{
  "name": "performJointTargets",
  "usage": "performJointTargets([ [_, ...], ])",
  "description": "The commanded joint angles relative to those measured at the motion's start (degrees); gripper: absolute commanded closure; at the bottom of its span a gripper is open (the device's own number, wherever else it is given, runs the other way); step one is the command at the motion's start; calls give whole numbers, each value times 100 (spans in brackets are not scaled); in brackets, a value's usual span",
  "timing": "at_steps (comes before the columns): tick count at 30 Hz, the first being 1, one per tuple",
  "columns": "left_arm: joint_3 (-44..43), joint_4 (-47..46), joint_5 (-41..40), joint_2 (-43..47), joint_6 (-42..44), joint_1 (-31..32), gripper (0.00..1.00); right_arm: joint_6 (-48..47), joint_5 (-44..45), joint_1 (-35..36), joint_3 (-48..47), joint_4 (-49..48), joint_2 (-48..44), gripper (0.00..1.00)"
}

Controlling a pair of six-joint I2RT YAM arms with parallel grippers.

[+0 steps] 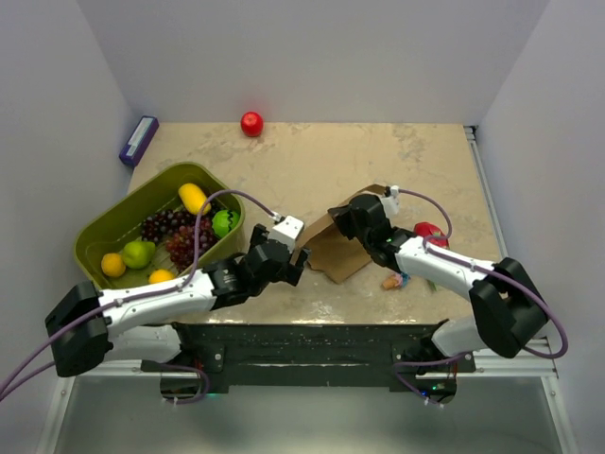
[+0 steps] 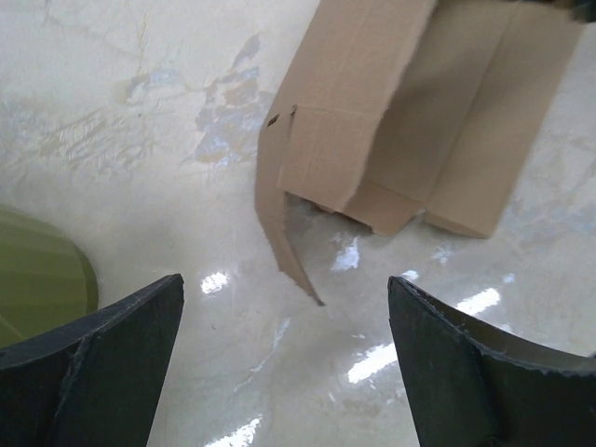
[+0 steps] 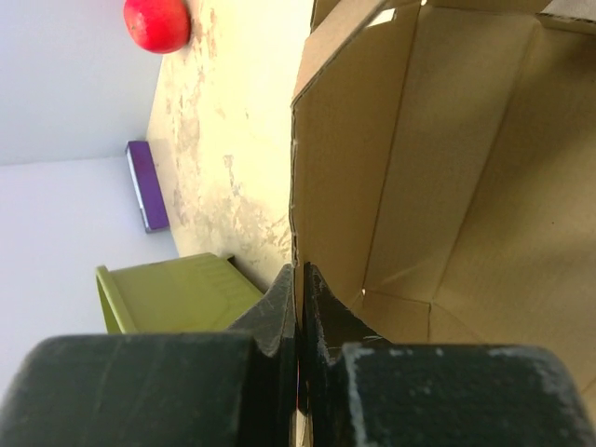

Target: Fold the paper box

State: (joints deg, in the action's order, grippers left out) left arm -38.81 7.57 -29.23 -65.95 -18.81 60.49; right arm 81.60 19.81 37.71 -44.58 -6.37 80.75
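The paper box [image 1: 333, 251] is plain brown cardboard, partly set up, standing near the table's front middle. In the left wrist view the paper box [image 2: 400, 121] lies just beyond my fingers, and one loose flap hangs down toward the gap between them. My left gripper [image 1: 297, 264] is open at the box's left side, with nothing between its fingers [image 2: 121, 363]. My right gripper [image 1: 340, 218] is shut on the edge of one upright wall of the box. In the right wrist view that gripper [image 3: 299, 272] pinches the thin panel, and the box's open inside [image 3: 447, 186] shows to its right.
An olive-green basket [image 1: 99, 236] with fruit stands at the left, close to my left arm. A red ball [image 1: 251, 123] and a purple block [image 1: 139, 140] lie at the back. A red object [image 1: 431, 231] and a small colourful item [image 1: 392, 281] sit by my right arm.
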Motion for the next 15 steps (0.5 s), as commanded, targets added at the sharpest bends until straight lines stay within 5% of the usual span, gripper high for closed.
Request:
performJointTargets([
  [1, -268, -98, -162, -549, -281, -318, 6, 189, 260, -1, -78, 66, -103, 100],
  [8, -224, -581, -13, -928, -10, -485, 11, 216, 199, -1, -25, 5, -147, 100],
  [11, -31, -1457, 295, -910, 333, -555, 28, 207, 120, -1, 176, -292, -217, 99],
  [15, -144, -1611, 717, -1121, 571, -758, 66, 154, 137, 8, 467, -558, -655, 88],
])
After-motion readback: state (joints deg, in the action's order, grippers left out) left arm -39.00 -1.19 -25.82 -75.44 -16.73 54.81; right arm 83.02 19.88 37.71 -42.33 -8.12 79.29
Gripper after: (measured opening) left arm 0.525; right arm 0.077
